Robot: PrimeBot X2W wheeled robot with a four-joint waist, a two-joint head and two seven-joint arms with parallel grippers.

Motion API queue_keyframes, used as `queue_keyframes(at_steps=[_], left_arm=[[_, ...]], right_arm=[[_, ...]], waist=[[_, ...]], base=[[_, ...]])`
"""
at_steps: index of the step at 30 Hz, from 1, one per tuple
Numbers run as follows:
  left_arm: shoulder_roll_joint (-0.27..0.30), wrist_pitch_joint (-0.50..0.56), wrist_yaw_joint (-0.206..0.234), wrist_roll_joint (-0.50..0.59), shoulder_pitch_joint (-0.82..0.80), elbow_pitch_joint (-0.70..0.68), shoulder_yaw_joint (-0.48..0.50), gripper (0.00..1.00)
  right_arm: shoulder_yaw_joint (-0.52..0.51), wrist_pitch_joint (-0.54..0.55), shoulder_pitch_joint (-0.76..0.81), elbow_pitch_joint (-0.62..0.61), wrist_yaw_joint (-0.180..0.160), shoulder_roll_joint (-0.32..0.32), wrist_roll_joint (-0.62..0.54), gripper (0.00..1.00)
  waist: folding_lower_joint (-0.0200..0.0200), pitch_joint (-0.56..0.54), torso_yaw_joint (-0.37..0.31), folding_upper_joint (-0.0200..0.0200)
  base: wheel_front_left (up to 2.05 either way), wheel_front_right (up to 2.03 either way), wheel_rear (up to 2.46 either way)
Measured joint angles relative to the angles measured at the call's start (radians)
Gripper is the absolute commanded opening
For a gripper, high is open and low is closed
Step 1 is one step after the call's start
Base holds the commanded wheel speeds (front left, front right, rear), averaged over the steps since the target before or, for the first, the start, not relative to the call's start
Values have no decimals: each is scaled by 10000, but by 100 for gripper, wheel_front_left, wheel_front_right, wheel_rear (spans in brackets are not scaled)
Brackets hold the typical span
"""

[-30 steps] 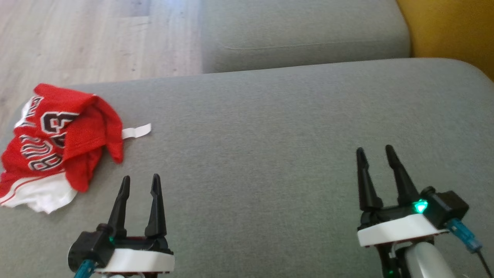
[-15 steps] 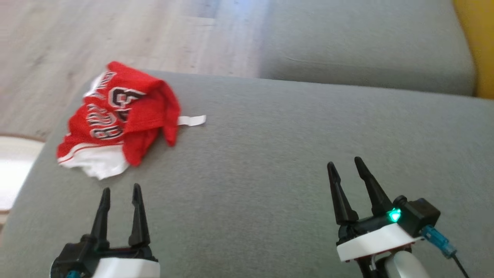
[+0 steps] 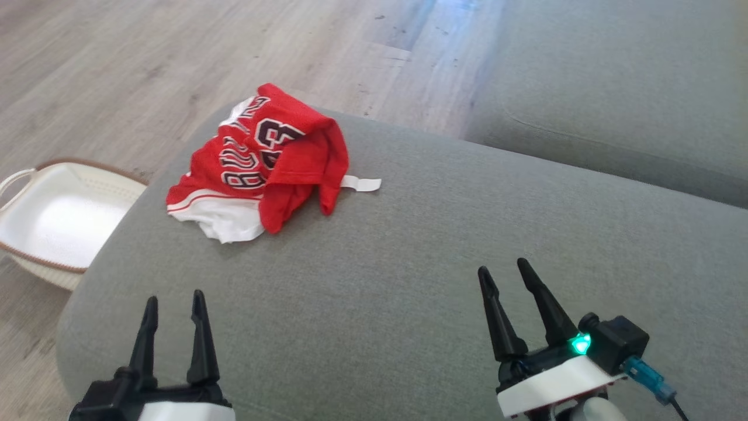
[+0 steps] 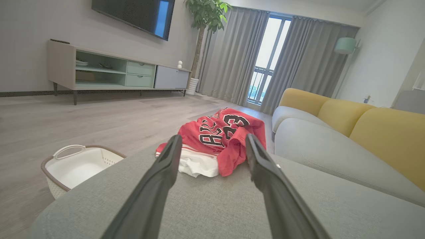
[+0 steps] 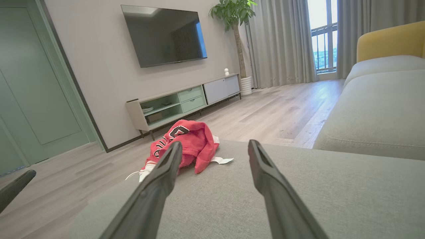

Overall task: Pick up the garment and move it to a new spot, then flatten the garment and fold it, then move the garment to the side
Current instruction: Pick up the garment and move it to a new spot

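From the head view, the left gripper has its two dark fingers spread wide with nothing between them, above the near left part of the grey fabric sofa cushion. The right gripper is likewise spread and empty over the near right part. The crumpled red and white mesh jersey lies at the cushion's far left corner, well apart from both grippers. Its black and white lettering is folded over and only partly readable. A white label strip sticks out on its right side. A white plastic basket stands on the wooden floor beside the cushion's left edge, cut off by the frame.

In the left wrist view, the released fingers frame the jersey, without touching it, and the basket sits lower left.

In the right wrist view, the left-hand finger covers part of the jersey, and whether cloth hangs over the cushion's edge is unclear.
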Motion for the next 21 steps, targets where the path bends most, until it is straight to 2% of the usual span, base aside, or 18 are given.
queue_keyframes(at_steps=[7, 21], left_arm=[[0, 0, 27, 102, 47, -384, 337, 100], [0, 0, 13, 102, 46, -414, 430, 100]], right_arm=[[301, 0, -2, 2, 0, 0, 88, 100], [265, 0, -13, 54, 0, 0, 182, 100]], waist=[[1, -11, 343, 0], [0, -58, 287, 0]], base=[[0, 0, 0], [0, 0, 0]])
